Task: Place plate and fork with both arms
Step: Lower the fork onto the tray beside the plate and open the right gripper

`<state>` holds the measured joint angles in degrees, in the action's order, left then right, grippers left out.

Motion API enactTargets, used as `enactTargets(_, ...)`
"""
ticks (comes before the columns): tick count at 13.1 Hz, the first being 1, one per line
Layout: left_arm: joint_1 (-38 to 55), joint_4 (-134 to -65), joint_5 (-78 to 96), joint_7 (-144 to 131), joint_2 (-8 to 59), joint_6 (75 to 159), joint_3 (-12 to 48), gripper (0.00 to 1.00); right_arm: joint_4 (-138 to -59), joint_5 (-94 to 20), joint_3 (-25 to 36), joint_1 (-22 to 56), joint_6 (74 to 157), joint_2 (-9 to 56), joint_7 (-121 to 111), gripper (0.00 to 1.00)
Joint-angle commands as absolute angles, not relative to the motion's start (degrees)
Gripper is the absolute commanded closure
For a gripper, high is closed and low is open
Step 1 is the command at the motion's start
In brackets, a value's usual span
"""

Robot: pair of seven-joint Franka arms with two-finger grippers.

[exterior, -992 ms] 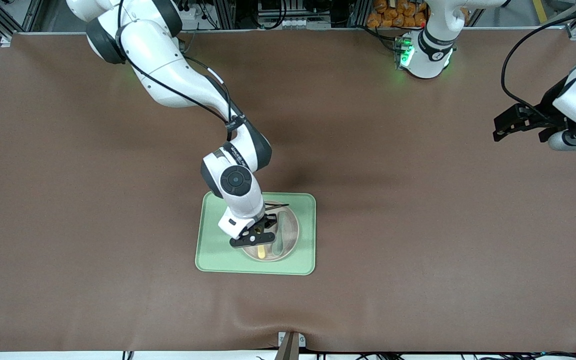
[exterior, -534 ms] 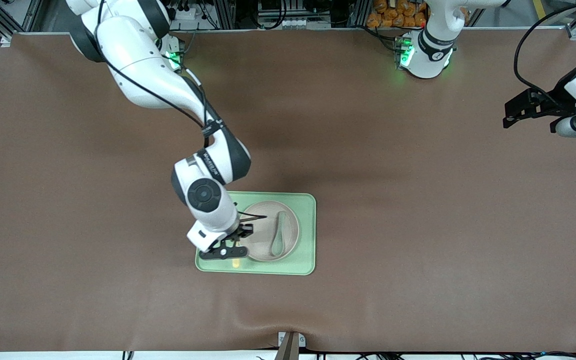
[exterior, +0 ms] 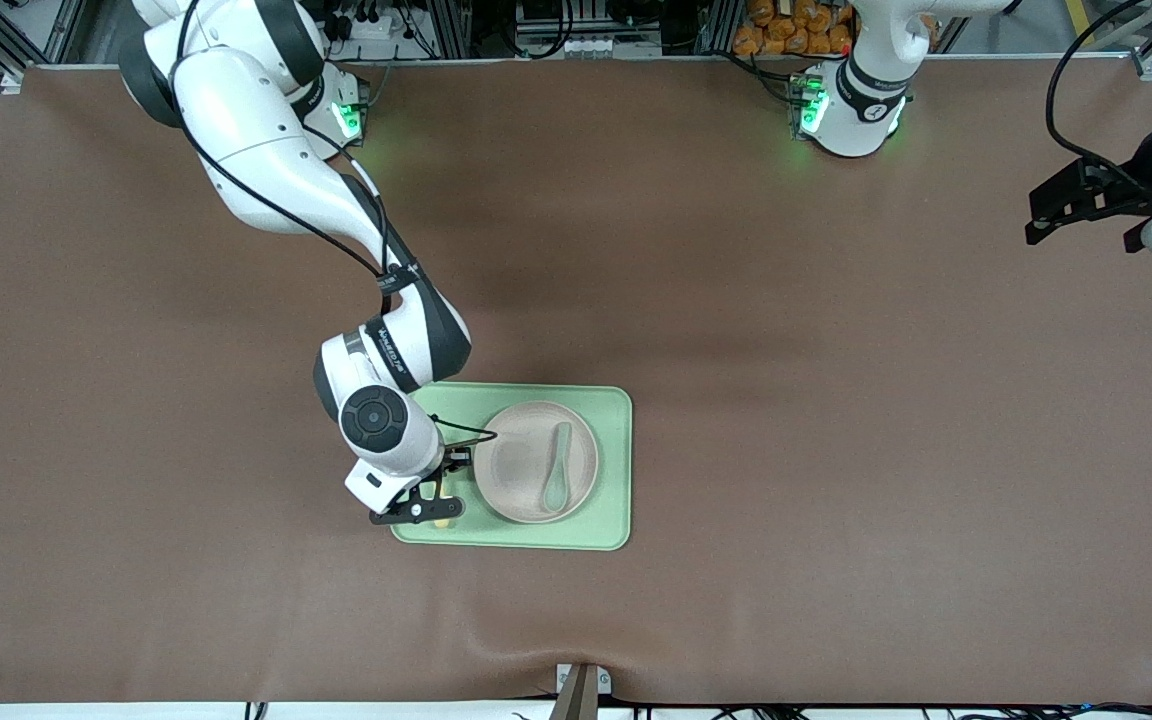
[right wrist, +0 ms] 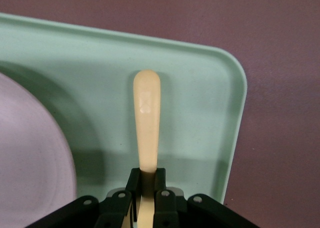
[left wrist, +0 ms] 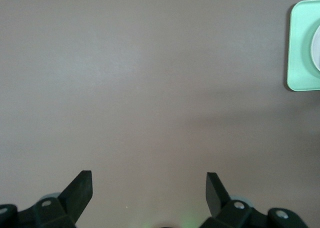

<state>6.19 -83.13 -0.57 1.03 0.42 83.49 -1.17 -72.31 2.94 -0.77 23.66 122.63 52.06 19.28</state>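
Right gripper [exterior: 428,510] clenched on fork [right wrist: 147,119] over tray [exterior: 526,538] corner beside plate [exterior: 524,468], lower centre; left gripper [left wrist: 149,187] released, upper right

Brown cloth-covered table [exterior: 736,300] bears 1 pale green rectangular tray with rounded corners [exterior: 608,470], lying flat near the table's middle, toward the front camera.

Right claw [exterior: 428,508] clamped, lowered; left claw [exterior: 1086,205] open, waiting.
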Motion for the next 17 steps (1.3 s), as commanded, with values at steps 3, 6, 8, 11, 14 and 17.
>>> enactTargets(3, 6.4, -82.1, -2.0, 1.3, 0.2, 82.4, -0.7, 0.00, -77.8, 2.4, -1.3, 23.2, 124.7, 48.9, 20.0, 0.27)
enactTargets(6, 6.4, -82.1, -2.0, 1.5, 0.2, 82.4, -0.8, 0.00, -76.0, 2.7, -1.2, 23.2, 124.6, 48.8, 19.7, 0.00)
enactTargets(8, 6.3, -82.1, -1.9, 1.9, 0.2, 82.4, -0.8, 0.00, -73.8, 2.4, -1.3, 22.4, 120.7, 48.8, 19.7, 0.00)
enactTargets(11, 6.3, -82.1, -1.9, 2.0, 0.2, 82.4, -0.8, 0.00, -71.5, 2.3, -5.8, 15.7, 118.1, 46.0, 19.6, 0.00)
enactTargets(14, 6.3, -82.1, -2.0, 2.2, 0.2, 82.4, -0.8, 0.00, -71.4, 3.0, -10.3, 9.8, 111.7, 41.3, 19.6, 0.00)
enactTargets(17, 6.3, -82.1, -1.9, 2.2, 0.2, 82.4, -0.8, 0.00, -70.9, 2.5, -18.5, -0.9, 106.0, 36.3, 16.4, 0.00)
